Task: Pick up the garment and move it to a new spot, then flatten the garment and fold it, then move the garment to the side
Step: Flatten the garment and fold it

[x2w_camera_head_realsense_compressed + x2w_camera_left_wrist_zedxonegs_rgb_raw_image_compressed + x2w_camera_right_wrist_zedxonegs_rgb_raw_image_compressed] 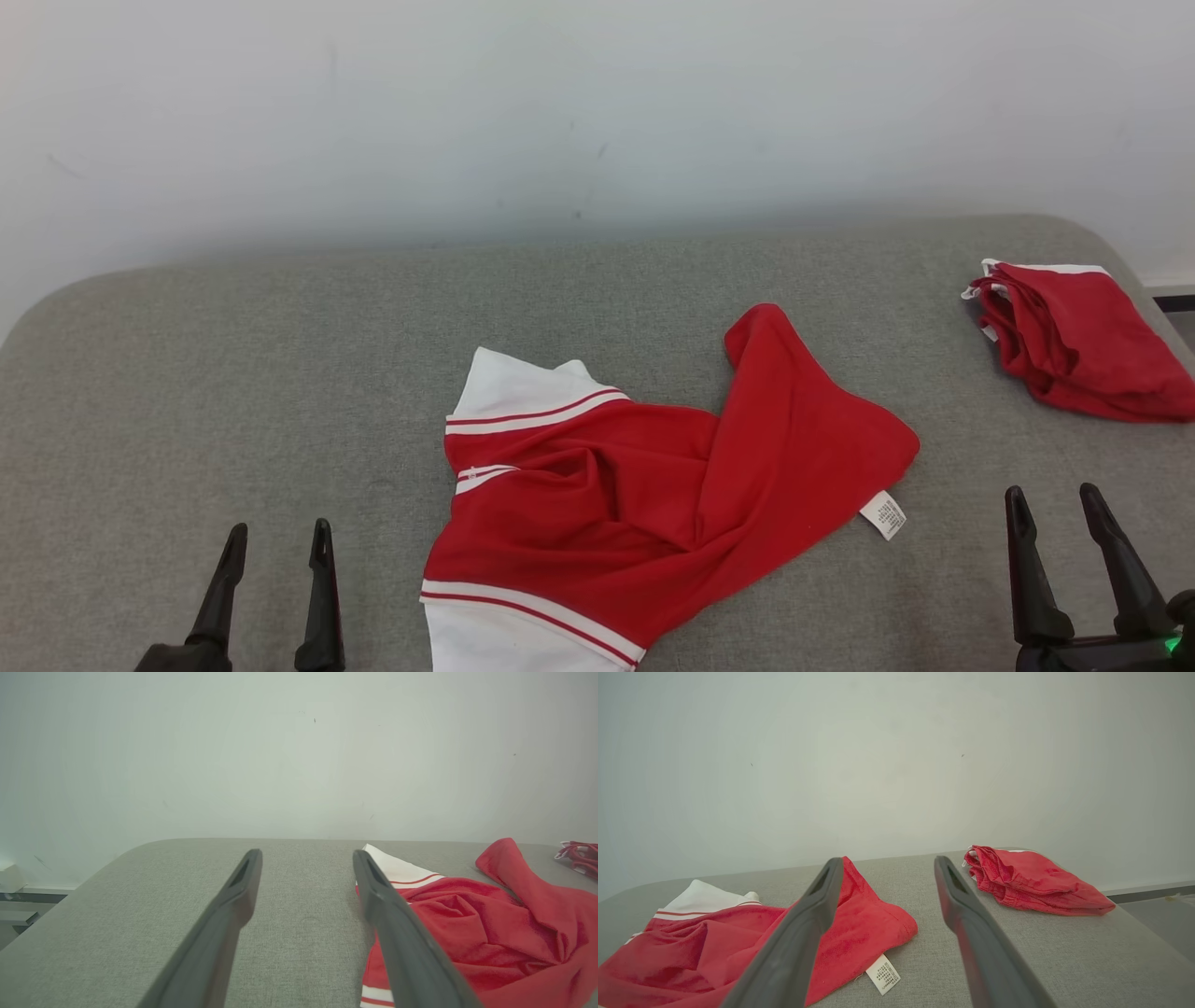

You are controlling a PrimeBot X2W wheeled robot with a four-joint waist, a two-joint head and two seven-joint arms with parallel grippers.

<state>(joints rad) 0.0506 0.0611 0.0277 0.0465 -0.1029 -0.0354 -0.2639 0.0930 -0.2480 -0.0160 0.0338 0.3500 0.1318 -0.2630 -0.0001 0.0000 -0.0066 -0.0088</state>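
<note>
The garment (pixel 644 504), a crumpled red piece with white panels and red-and-white striped trim, is seen lying low in the centre of the head view on a grey cushioned surface (pixel 187 373), its lower white edge cut off by the bottom of the frame. One red corner is thrown up and to the right, and a small white care label (pixel 883 514) is shown sticking out at the right-hand edge (its print is too small to be read). The left gripper (pixel 280 525) is placed at the lower left of the frame, its two dark fingers held apart with nothing between them, clear of the cloth to its right. The right gripper (pixel 1050 489) is found at the lower right, fingers likewise spread and empty, to the right of the label and not touching it. A second red garment (pixel 1083 341), bunched into a folded heap with white edging, is set at the right edge of the frame, well apart from the first. A pale wall (pixel 560 112) is seen across the upper half.
</note>
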